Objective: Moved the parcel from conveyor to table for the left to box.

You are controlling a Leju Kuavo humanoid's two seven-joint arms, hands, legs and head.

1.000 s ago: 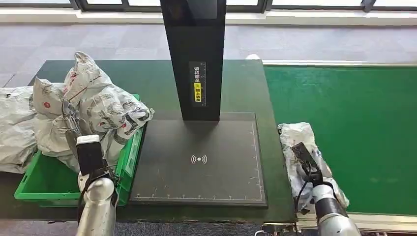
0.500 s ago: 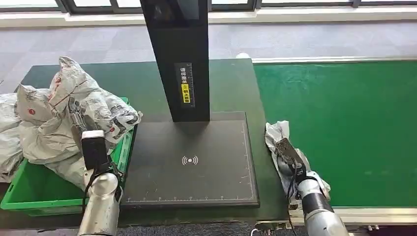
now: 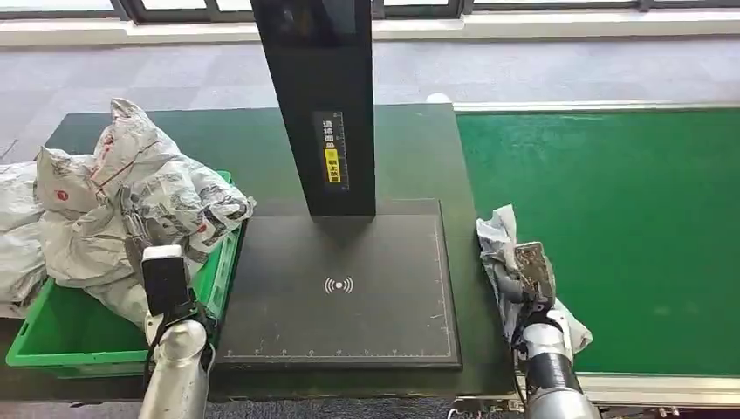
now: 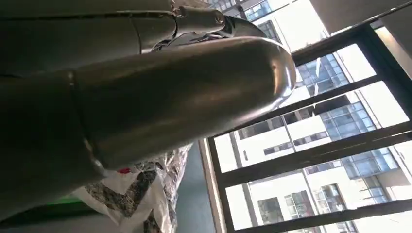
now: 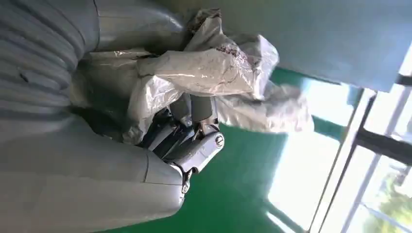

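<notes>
A crumpled grey-white parcel [image 3: 497,239] lies at the left edge of the green conveyor [image 3: 628,201], beside the dark table [image 3: 262,144]. My right hand [image 3: 534,272] grips it near its middle. In the right wrist view the dark fingers [image 5: 190,138] curl under the bunched plastic of the parcel [image 5: 204,68]. My left hand [image 3: 163,278] is raised at the front left, over the rim of the green box [image 3: 52,336]. Its fingers are hidden behind the wrist, and I cannot tell how they lie.
Several grey printed parcels [image 3: 140,196] are heaped in and over the green box, also seen past my left arm [image 4: 141,194]. A black scan pad [image 3: 340,288] lies on the table, with a tall black post [image 3: 318,105] at its back. Windows run behind.
The camera has shifted. My right hand has turned and closed on the parcel, bunching it up. The left hand has sunk slightly.
</notes>
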